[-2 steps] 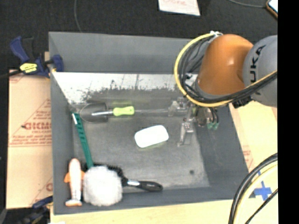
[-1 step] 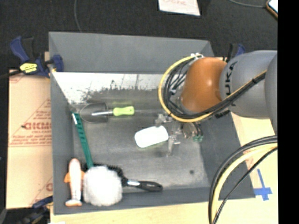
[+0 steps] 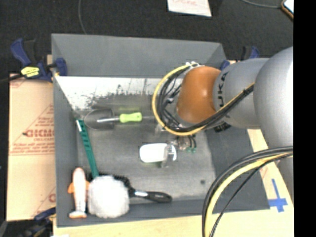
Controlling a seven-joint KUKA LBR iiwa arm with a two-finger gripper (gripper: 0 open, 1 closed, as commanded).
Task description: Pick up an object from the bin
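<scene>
Looms big and grey from the right: robot arm (image 3: 261, 93), orange cover (image 3: 197, 95). Hangs fingers (image 3: 171, 153) at the right end of a white rounded thing (image 3: 152, 153) in the middle of the bin (image 3: 197, 171) (clenched or loose, cannot tell). Grey bin floor; back wall (image 3: 113, 90) scratched dark. By the near wall, fluffy white brush (image 3: 107, 197). Behind the bin, dark floor (image 3: 123, 9).

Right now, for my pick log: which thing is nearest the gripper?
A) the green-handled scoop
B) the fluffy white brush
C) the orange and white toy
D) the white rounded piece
D: the gripper is right at the right-hand end of the white rounded piece, in the middle of the bin.
</scene>
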